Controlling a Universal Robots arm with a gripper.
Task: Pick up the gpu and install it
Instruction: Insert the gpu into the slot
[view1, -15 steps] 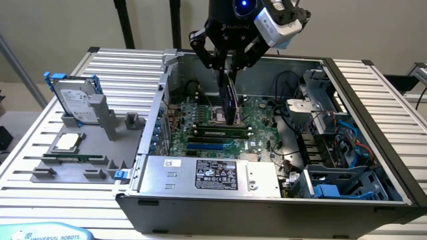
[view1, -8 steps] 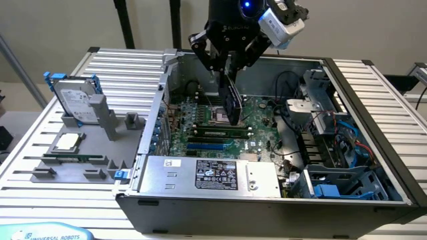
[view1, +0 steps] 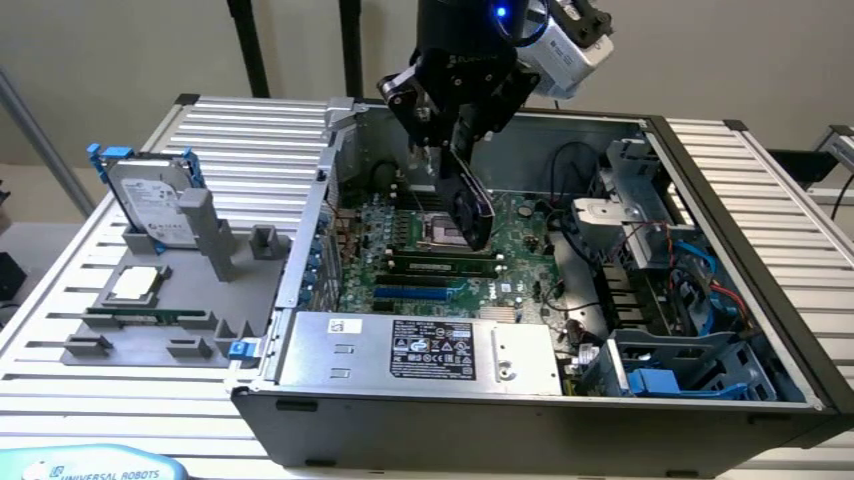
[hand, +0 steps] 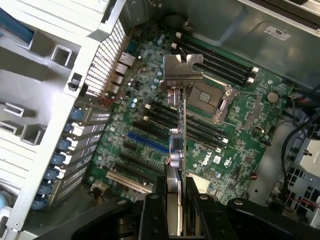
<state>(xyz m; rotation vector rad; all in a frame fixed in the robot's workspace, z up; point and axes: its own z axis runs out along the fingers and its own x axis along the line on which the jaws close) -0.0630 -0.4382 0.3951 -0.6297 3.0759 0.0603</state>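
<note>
The end effector is clamped on the gpu, held edge-down above the motherboard.

The black angular gripper is showing jointed linkages under a dark wrist where a blue light is glowing. A silver-white camera housing with a black face is riding beside it, and the gripper's matte black fingers are showing rounded knuckles.
</note>
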